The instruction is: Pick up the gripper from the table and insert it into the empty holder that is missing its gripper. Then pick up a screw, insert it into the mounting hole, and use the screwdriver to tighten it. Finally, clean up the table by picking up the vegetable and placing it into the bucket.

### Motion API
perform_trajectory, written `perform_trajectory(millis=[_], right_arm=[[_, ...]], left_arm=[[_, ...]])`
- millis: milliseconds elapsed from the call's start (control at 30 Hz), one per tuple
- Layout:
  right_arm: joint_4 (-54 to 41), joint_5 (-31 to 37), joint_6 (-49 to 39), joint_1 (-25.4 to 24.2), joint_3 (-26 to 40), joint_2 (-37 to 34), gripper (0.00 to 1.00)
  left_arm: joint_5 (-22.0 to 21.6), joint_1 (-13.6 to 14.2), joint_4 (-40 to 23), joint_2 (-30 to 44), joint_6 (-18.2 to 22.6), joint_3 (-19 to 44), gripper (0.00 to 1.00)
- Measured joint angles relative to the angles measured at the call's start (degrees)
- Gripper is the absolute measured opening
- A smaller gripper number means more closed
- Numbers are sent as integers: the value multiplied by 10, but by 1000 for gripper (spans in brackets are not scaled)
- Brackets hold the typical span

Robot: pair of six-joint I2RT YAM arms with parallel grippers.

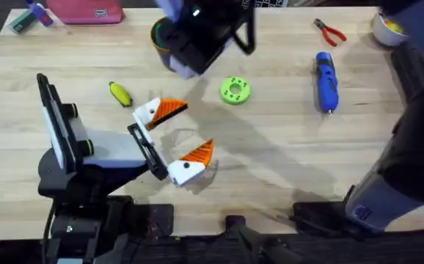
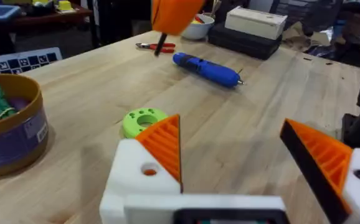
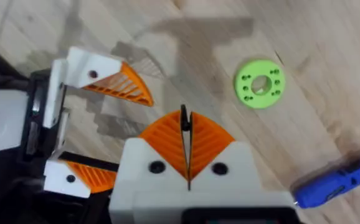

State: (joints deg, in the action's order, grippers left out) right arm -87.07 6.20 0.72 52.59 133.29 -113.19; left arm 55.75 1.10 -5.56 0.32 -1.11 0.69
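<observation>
My left gripper [image 1: 197, 126] is held open above the table [image 1: 285, 161], and both its white blocks carry an orange wedge [image 2: 164, 143]. A loose gripper and an empty holder are out of view. My right gripper [image 3: 186, 124] hangs above the table, shut on a thin dark pin that looks like a screw [image 3: 184, 116]. The right arm [image 1: 197, 33] shows dark and blurred, partly covering the bucket [image 1: 159, 33]. The yellow vegetable [image 1: 120, 93] lies left of the left gripper. Far right lies the blue screwdriver [image 1: 326, 81].
A green ring [image 1: 235, 90] lies between the left gripper and the screwdriver. Red-handled pliers [image 1: 331, 33] and a white bowl [image 1: 388, 26] sit at the back right. A pink pouch [image 1: 87, 11] is at the back left. The bucket [image 2: 9, 124] holds green toy pieces.
</observation>
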Motion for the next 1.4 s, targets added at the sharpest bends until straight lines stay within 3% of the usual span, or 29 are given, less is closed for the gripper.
perform_trajectory(millis=[433, 1033, 1400], right_arm=[[35, 0, -173, 58, 7, -8, 6], [40, -75, -446, 62, 7, -27, 6], [57, -76, -523, 62, 7, -29, 6]], left_arm=[[0, 0, 0, 0, 0, 0, 985], [0, 0, 0, 0, 0, 0, 986], [0, 0, 0, 0, 0, 0, 986]])
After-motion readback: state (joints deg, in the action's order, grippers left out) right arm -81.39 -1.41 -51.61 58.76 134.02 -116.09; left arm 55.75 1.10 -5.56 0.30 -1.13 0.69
